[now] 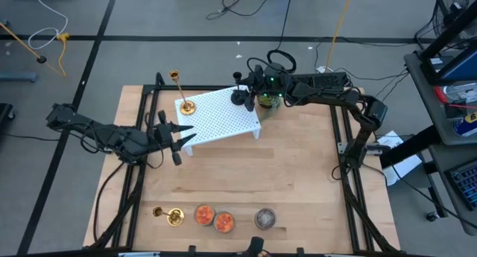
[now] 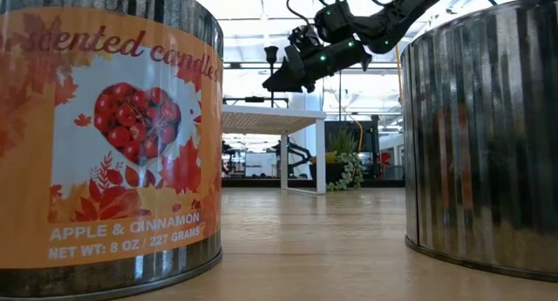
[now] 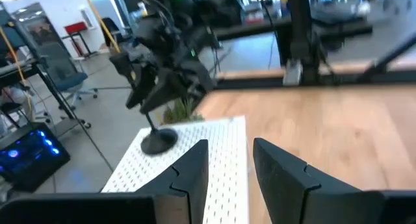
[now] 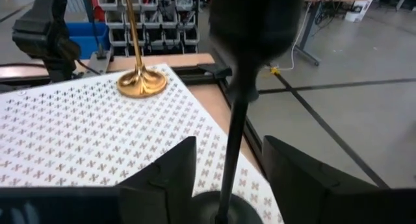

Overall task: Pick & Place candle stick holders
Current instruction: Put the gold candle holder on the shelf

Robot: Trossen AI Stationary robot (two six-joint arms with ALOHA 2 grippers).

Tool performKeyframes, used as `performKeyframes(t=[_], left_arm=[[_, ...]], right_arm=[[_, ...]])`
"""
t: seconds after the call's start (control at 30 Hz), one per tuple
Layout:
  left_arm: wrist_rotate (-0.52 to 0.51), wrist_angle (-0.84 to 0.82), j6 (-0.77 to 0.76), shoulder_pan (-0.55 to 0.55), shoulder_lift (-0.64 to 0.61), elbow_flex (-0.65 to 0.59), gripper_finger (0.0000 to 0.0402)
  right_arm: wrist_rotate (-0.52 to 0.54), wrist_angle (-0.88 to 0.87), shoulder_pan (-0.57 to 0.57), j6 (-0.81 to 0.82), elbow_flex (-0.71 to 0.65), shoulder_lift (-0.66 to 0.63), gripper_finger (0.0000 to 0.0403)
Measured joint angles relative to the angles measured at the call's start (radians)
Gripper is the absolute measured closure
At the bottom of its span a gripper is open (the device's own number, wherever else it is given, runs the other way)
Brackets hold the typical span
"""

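A black candle stick holder (image 1: 238, 94) stands upright on its round base at the far right corner of the white perforated platform (image 1: 220, 115). My right gripper (image 1: 246, 84) is open, its fingers on either side of the black stem (image 4: 231, 130) without touching it. One gold holder (image 1: 184, 106) stands on its flared base at the platform's left end and also shows in the right wrist view (image 4: 140, 81). A second gold holder (image 1: 168, 215) stands upright near the table's near edge. My left gripper (image 1: 184, 135) is open and empty by the platform's near left corner.
Two orange candle tins (image 1: 203, 214) (image 1: 223, 223) and a grey tin (image 1: 264, 217) sit by the near edge, and loom large in the low view (image 2: 105, 135). A small plant (image 1: 267, 102) stands behind the platform's right end. Bare wood lies between platform and tins.
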Motion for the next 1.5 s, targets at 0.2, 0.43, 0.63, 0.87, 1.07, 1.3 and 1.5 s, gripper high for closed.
performKeyframes(t=[0.2, 0.43, 0.63, 0.87, 1.07, 1.3, 1.5], left_arm=[[0.056, -0.176, -0.042, -0.001, 0.0, 0.0, 0.0273], [0.228, -0.284, -0.046, -0.048, -0.008, 0.0, 0.0273], [0.382, -0.446, -0.17, -0.091, -0.04, 0.0, 0.0273], [0.623, -0.587, -0.355, -0.139, -0.051, 0.0, 0.0273], [0.757, -0.601, -0.378, -0.201, -0.05, 0.0, 0.0273], [0.773, -0.61, -0.447, -0.293, -0.052, -0.027, 0.0273], [0.796, -0.41, -0.571, -0.385, -0.05, -0.185, 0.0273]], right_arm=[[0.0, -0.065, 0.0, -0.017, 0.0, -0.04, 0.0202], [0.0, -0.111, 0.003, -0.016, 0.0, -0.094, 0.0188], [-0.001, -0.227, 0.019, -0.052, -0.001, -0.15, 0.0188], [-0.001, -0.252, 0.04, -0.061, -0.066, -0.231, 0.0188], [-0.001, -0.245, 0.075, -0.06, -0.15, -0.308, 0.0188], [-0.001, -0.239, 0.144, -0.053, -0.234, -0.411, 0.0188], [-0.003, -0.096, 0.208, -0.025, -0.303, -0.486, 0.0188]])
